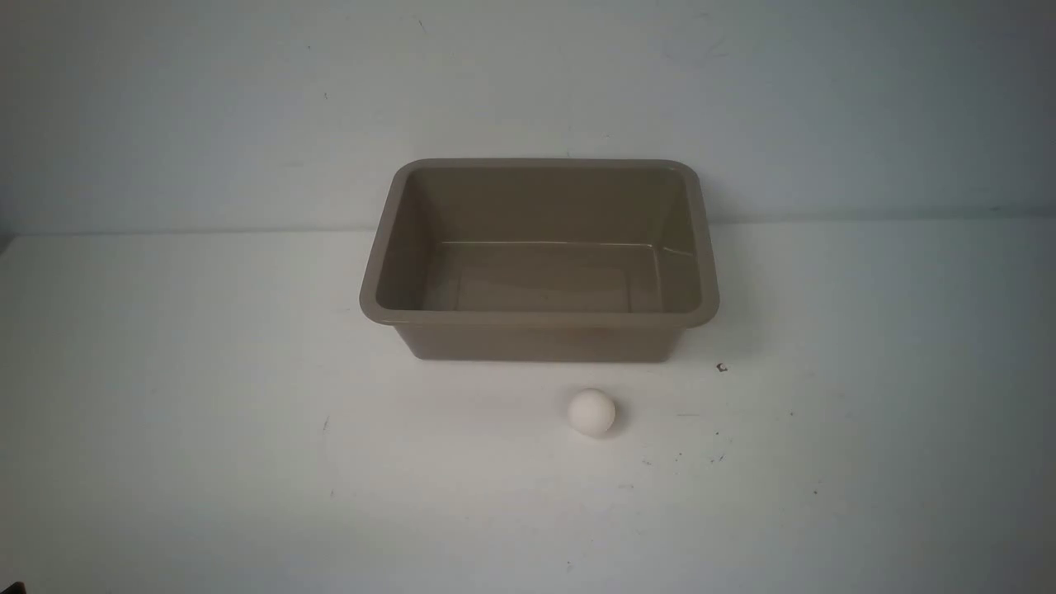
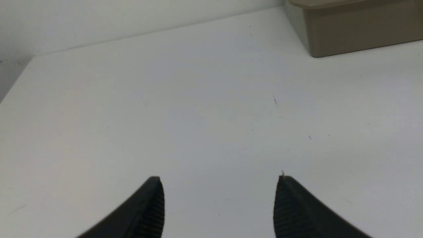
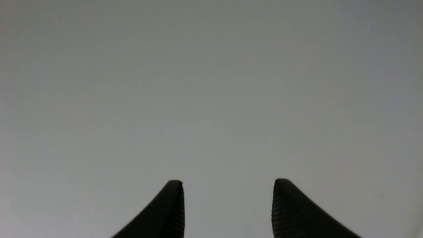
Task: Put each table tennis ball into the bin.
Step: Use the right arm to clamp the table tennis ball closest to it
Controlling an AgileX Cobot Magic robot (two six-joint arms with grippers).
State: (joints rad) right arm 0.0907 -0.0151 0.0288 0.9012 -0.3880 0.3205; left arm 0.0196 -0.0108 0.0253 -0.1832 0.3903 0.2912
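table tennis ball (image 1: 591, 411), apparently outside left claw (image 2: 218, 178)

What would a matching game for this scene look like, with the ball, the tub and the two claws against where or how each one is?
Things:
1. table tennis ball
2. bin
3. left gripper
4. right gripper

States:
A. open, above the table, a bin corner in its camera's view
B. upright, nothing visible inside
C. on the table, before the bin's near wall, not touching
D. open, only plain grey surface in its camera's view

Pairs: 1-C, 2-B, 3-A, 4-D.
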